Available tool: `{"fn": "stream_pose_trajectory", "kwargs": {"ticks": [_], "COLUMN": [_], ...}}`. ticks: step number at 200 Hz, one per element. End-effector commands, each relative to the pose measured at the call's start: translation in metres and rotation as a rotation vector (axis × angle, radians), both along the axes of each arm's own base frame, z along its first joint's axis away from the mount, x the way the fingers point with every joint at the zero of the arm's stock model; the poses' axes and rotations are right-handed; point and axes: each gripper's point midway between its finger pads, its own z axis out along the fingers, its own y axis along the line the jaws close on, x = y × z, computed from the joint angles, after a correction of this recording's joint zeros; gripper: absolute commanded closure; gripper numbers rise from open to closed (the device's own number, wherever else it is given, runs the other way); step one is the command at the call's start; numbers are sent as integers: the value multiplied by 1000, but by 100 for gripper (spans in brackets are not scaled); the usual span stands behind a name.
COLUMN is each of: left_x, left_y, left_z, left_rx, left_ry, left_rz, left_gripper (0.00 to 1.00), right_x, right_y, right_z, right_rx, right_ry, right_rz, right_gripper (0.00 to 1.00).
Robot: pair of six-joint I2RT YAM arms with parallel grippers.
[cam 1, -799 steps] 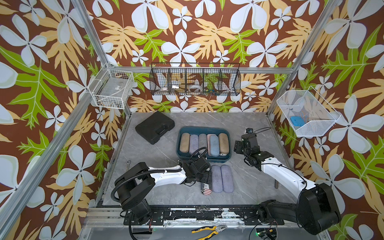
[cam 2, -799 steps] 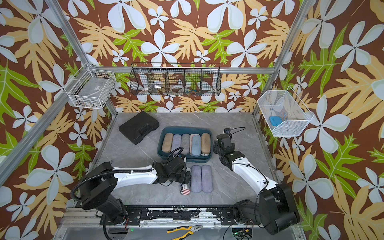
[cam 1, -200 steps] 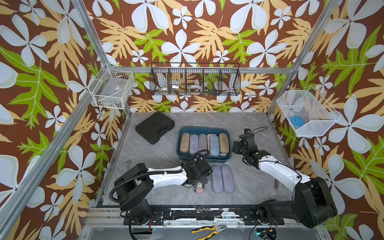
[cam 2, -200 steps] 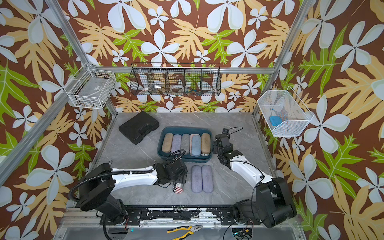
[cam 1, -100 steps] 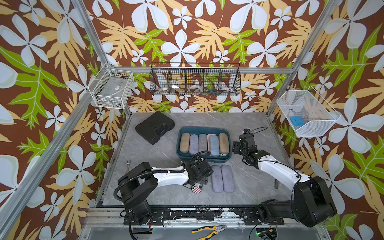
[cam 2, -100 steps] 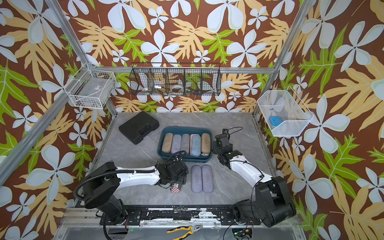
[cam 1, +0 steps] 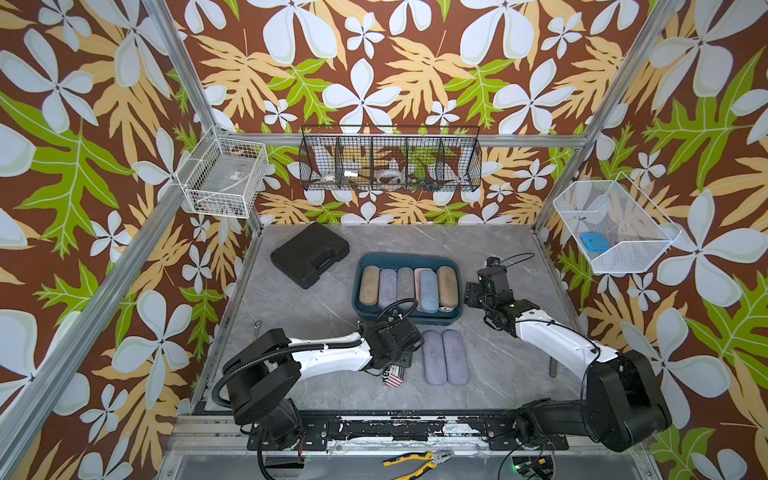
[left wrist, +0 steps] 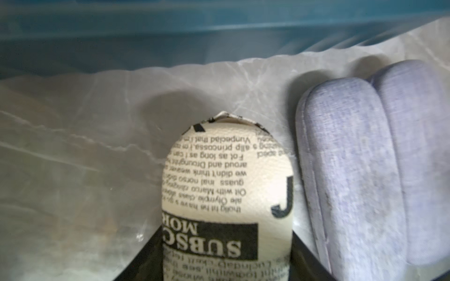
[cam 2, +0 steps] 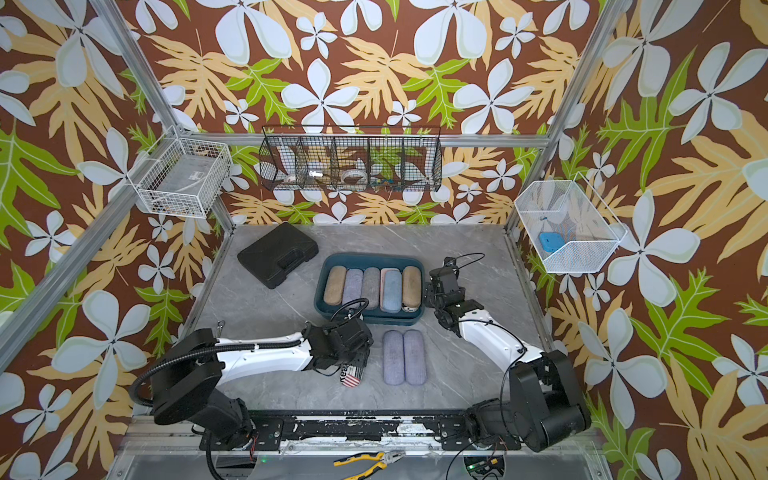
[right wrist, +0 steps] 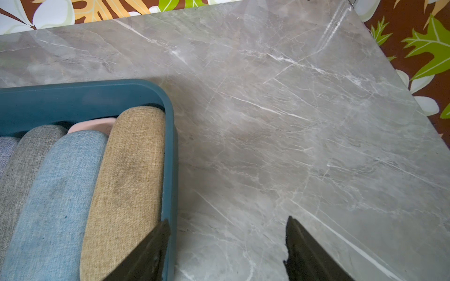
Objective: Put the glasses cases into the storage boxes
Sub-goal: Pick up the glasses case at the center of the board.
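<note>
My left gripper [left wrist: 226, 262] is clamped on the print case [left wrist: 226, 182], which lies on the table [cam 1: 311, 324] just left of two lavender cases [cam 1: 444, 362], nearer me than the tub [cam 1: 415, 319]. My right gripper [right wrist: 227, 220] hangs with jaws apart at the tub's right rim, gripping nothing.

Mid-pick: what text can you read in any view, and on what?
"SUBSC": white on a black band, newspaper-print case in the left claw, cut off.
"MOR": same band, cut off.
"J": big black letter, same case.
"we didn't think": its small print; other lines only partly readable.
Its flag-print end, in a top view: lettering too small to read.
Nothing else legible.
</note>
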Motion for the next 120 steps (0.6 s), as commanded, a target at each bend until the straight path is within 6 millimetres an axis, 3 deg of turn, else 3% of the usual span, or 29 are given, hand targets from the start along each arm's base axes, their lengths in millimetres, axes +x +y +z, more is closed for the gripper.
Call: {"fn": "stream_pose_trajectory", "kwargs": {"ticks": [1, 62, 120], "left_x": [-5, -5, 30], "left_y": [8, 19, 7], "left_z": [9, 49, 106], "left_rx": [4, -27, -116], "left_ry": [2, -54, -184], "left_rz": [-1, 2, 24], "left_gripper": [38, 37, 37], "right_x": [4, 7, 9], "right_y": [0, 1, 2], "right_z": [3, 3, 5], "right_rx": [1, -1, 2], "right_ry": [-13, -11, -17], "right_rz": [-9, -6, -4], "right_gripper": [25, 25, 25]}}
